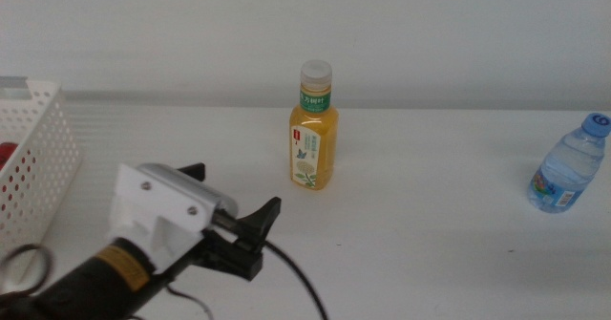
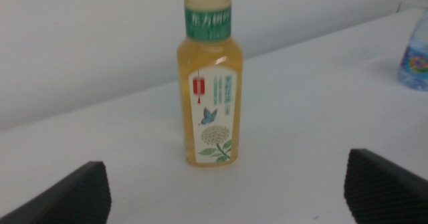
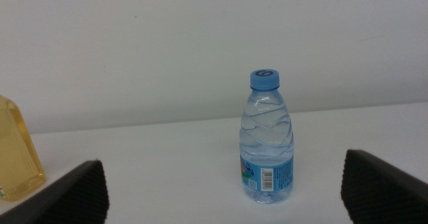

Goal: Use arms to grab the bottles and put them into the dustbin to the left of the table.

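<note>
The left gripper (image 1: 234, 205) hangs low over the table (image 1: 430, 253), entering from the left side, its jaws spread wide and holding nothing. It points at the juice bottle (image 1: 313, 129), which stands upright near the table's far edge, clear of the jaws and a short way beyond them. The left wrist view confirms this: the juice bottle (image 2: 208, 83) stands centred between the two jaw tips, untouched, white cap on, green neck band and printed label facing the camera.

The water bottle (image 1: 569, 165) stands upright at the far right of the table, well apart from the juice bottle, blue cap on. In the right wrist view it stands (image 3: 267, 140) ahead of the right gripper (image 3: 224, 190), whose jaws are likewise wide apart and empty; the gripper itself is out of the middle view.

The dustbin (image 1: 33, 158), a white perforated basket, sits at the left edge of the table. Something red (image 1: 7, 155) shows through its holes; what it is cannot be made out.
</note>
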Controlling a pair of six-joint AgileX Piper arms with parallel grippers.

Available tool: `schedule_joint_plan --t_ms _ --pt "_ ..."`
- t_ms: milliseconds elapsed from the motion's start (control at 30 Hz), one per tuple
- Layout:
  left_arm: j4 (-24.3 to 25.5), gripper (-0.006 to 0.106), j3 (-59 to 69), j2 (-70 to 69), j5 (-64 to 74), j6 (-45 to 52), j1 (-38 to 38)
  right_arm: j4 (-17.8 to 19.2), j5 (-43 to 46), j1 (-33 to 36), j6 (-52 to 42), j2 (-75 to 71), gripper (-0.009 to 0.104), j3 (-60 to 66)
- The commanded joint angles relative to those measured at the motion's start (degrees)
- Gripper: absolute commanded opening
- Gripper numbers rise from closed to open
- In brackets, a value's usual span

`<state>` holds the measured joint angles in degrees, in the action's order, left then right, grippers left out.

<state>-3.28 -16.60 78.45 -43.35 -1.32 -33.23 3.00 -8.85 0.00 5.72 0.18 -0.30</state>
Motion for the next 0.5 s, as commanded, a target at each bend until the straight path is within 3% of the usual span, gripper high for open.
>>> schedule_joint_plan --t_ms 0,133,267,467 --pt "-0.69 0.094 -1.4 7.56 -9.0 -3.41 -0.53 0.69 0.58 0.06 -0.15 -2.23 0.093 2.52" --pt "-1.65 0.094 -6.81 17.72 -14.96 -5.24 -0.53 0.69 0.58 0.06 -0.15 -2.23 0.093 2.52" --pt "-1.65 0.094 -12.55 22.58 -12.89 -6.67 -0.79 0.69 0.58 0.06 -0.15 -2.23 0.093 2.52" --pt "-5.62 0.094 -18.92 26.2 -8.36 -6.02 -3.28 0.69 0.58 0.06 -0.15 -2.23 0.093 2.52"
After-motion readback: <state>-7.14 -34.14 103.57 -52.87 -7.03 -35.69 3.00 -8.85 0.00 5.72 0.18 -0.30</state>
